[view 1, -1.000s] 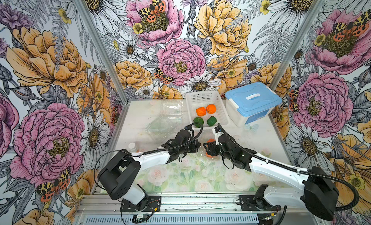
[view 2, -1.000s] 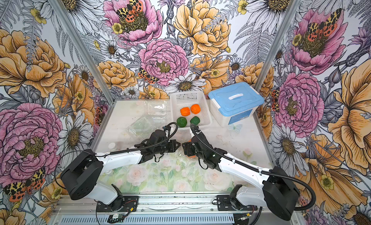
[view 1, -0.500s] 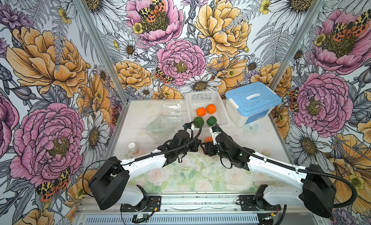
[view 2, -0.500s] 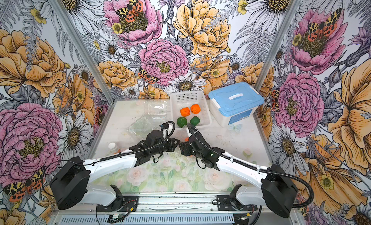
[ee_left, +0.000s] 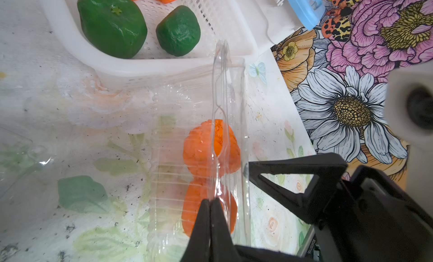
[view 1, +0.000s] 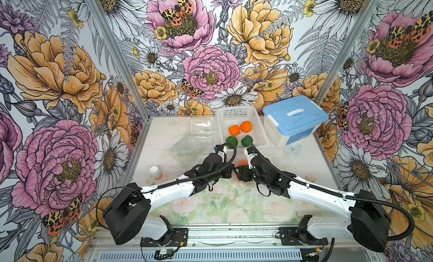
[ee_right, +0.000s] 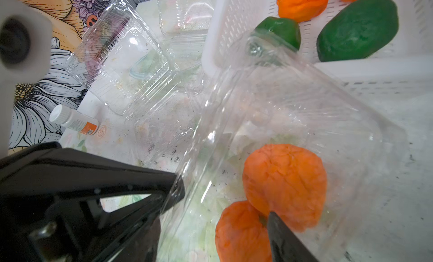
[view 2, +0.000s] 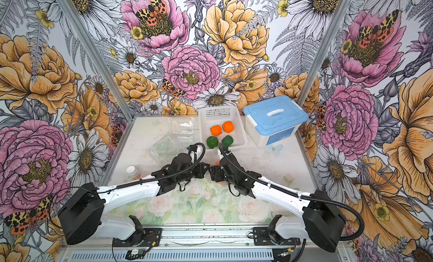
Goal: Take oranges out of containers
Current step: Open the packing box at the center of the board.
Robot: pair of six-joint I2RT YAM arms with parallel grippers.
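Clear containers (ee_right: 121, 69) number three, orange oranges (ee_right: 284, 183) four, green oranges (ee_right: 358, 29) two.

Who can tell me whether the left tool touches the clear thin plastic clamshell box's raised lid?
Touching. The left wrist view shows the left tool shut on the upright edge of the clear thin plastic clamshell lid.

Both the left arm (view 1: 168, 191) and the right arm (view 1: 316, 190) have glossy white tubular links between bulky matte-black joint housings. A black ribbed cable (view 1: 263, 155) runs along each. The left gripper (ee_left: 210, 202) and right gripper (ee_right: 223, 201) carry black fingers with triangular cut-outs. Black screwed base plates (view 1: 164, 236) sit on a silver rail (view 1: 234, 234) along the bench's near edge.
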